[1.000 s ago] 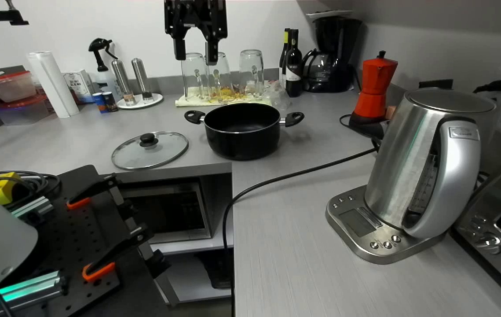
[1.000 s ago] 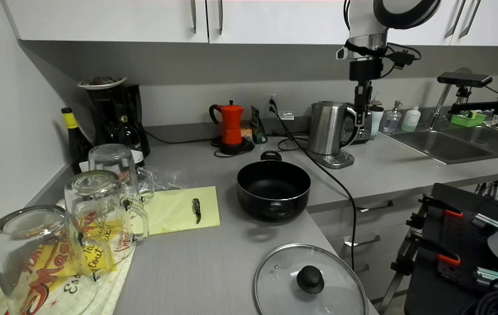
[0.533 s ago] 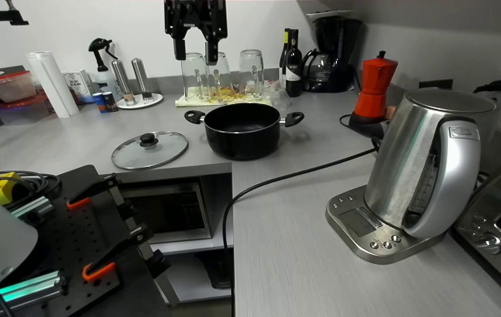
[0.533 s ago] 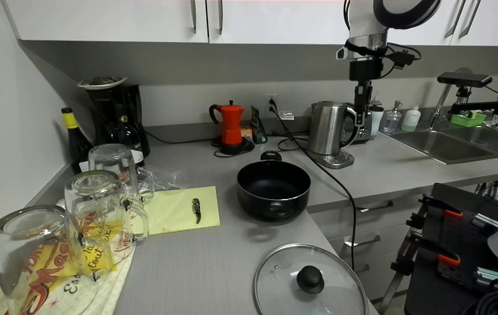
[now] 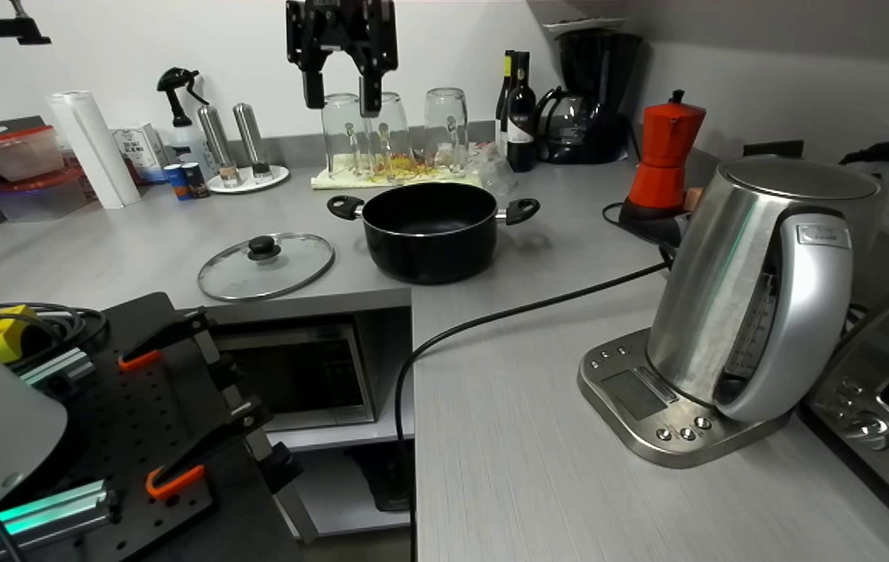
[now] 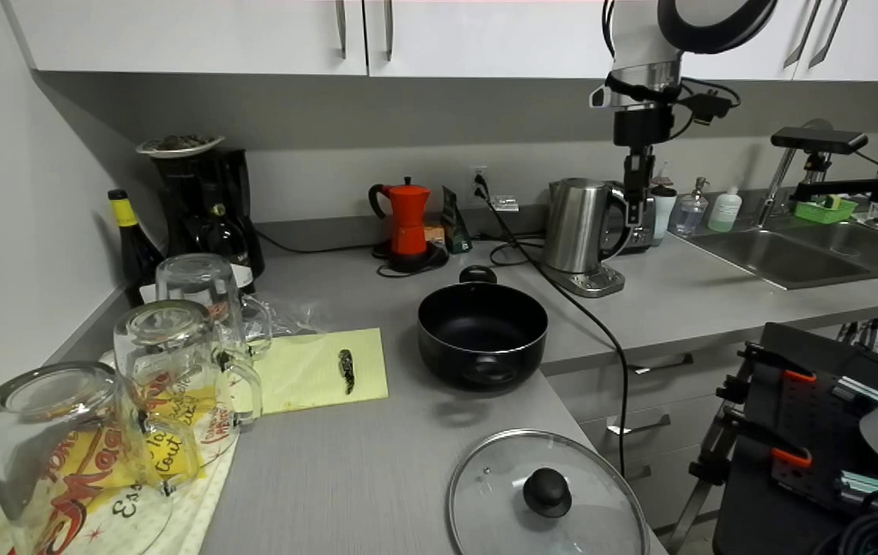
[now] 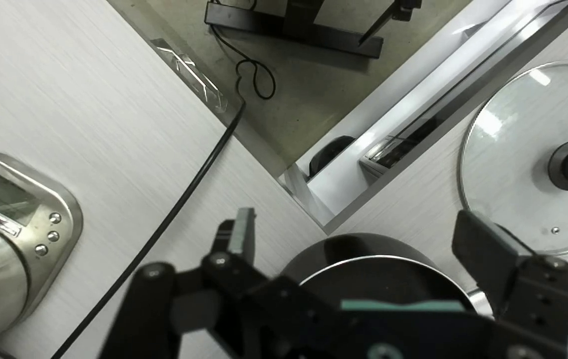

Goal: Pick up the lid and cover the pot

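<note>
The clear-glass lid (image 5: 300,269) with a metal rim and dark knob (image 5: 263,247) lies flat on the counter, beside the pot. It also shows in an exterior view (image 6: 500,501) and at the right of the wrist view (image 7: 508,149). The black pot (image 5: 430,257) stands upright and uncovered, its inside bare in an exterior view (image 6: 482,324). My gripper (image 5: 343,97) is open and empty, high above the counter. In the wrist view the gripper (image 7: 354,224) has its fingers wide apart, with the pot (image 7: 363,249) below and partly hidden by it.
The steel kettle (image 5: 725,304) stands on its base to one side of the pot. A black cable (image 5: 506,310) crosses the counter near the pot. Glass mugs (image 6: 169,362) stand along the wall. The red moka pot (image 6: 408,220) stands farther back. The counter edge runs close to lid and pot.
My gripper has shifted slightly to the left in both exterior views in the last half second, still open. The lid and the pot have not moved.
</note>
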